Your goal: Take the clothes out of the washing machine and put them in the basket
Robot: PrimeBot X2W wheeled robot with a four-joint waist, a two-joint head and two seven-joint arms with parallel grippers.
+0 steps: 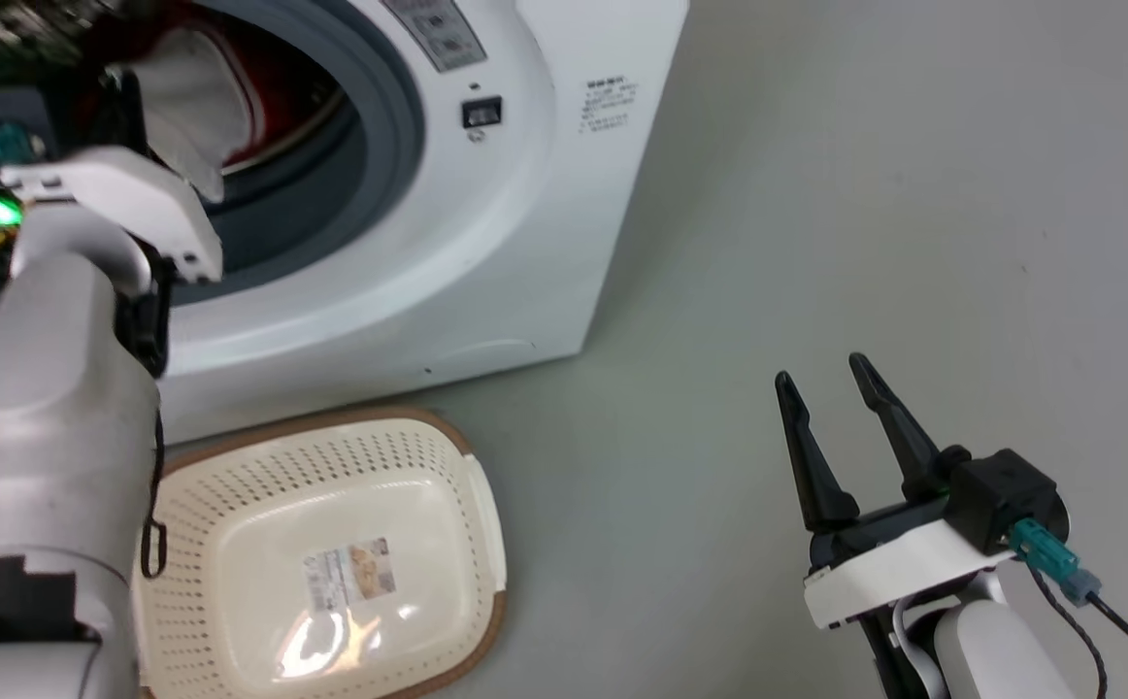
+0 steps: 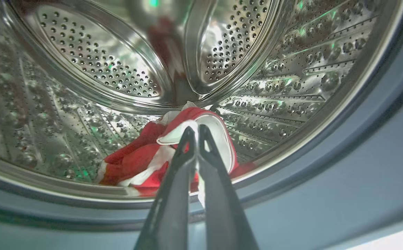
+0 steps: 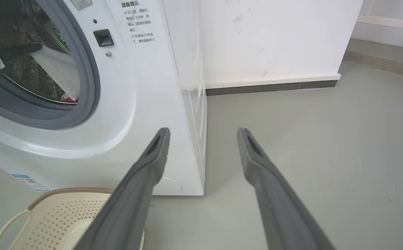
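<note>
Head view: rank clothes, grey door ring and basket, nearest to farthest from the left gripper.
1. clothes, held by the left gripper inside the drum.
2. grey door ring, around the opening.
3. basket, on the floor below.

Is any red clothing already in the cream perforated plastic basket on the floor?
No, the cream perforated plastic basket holds just its paper label; the red-and-white clothes are inside the shiny steel drum.

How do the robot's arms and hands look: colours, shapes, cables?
The left hand and the right hand each have two long, dark, tapering fingers. The right hand sits on a white bracket with a black block, a teal connector and a black cable. The left forearm is pale grey, with a black patch.
</note>
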